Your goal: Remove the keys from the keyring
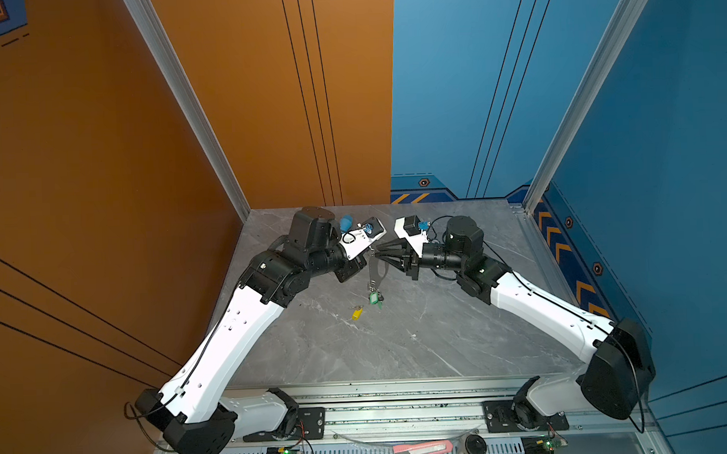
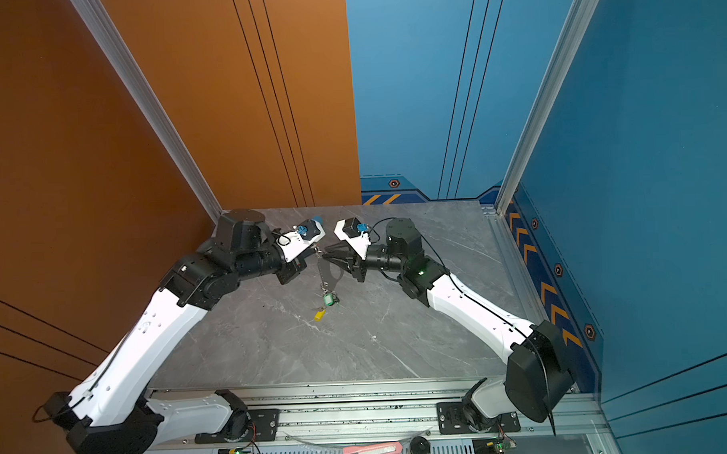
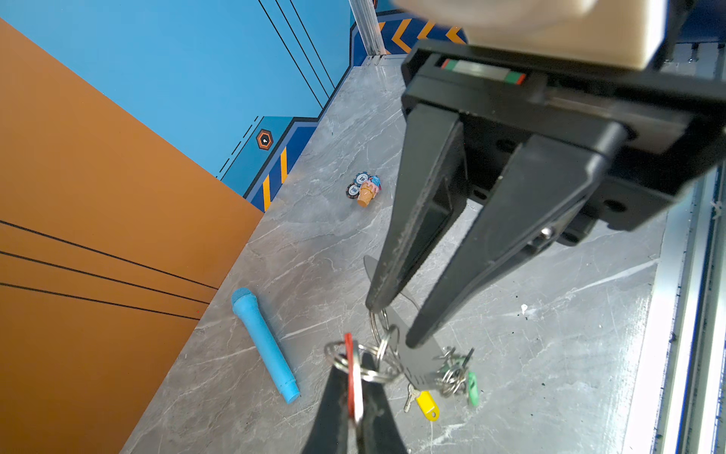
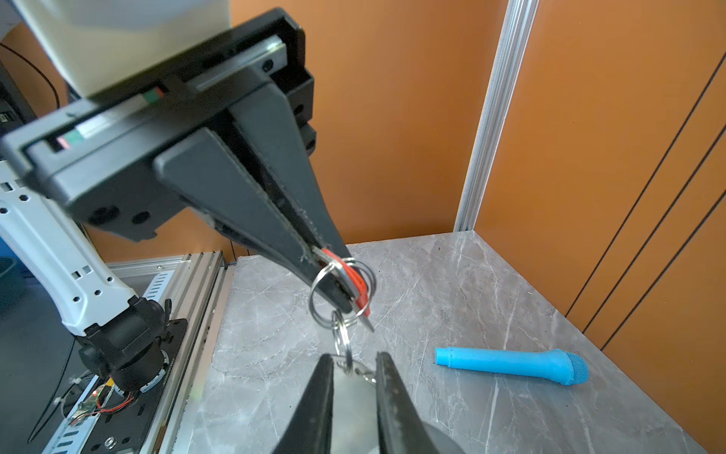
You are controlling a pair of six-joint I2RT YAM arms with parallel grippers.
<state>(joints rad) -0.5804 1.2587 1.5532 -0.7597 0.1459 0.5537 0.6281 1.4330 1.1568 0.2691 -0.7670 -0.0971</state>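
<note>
The flat grey keyring (image 1: 376, 273) (image 2: 328, 276) hangs between both grippers above the table. My right gripper (image 4: 355, 387) is part open by the keyring's plate (image 4: 353, 408), which shows in the gap between its fingers. My left gripper (image 3: 353, 393) is shut on a red-tagged key (image 3: 351, 373) (image 4: 355, 281) with split rings (image 3: 373, 365) linking it to the plate (image 3: 422, 363). A green-tagged key (image 1: 373, 298) (image 3: 472, 389) dangles from the keyring's low end. A yellow-tagged key (image 1: 357, 313) (image 3: 426, 405) lies on the table just beside it.
A light-blue tube (image 3: 263, 346) (image 4: 510, 365) lies near the orange wall. A small orange-and-blue cluster with dark discs (image 3: 363, 188) sits toward the back. A pink cutter (image 1: 421, 450) and a round black object (image 1: 474, 444) rest on the front rail.
</note>
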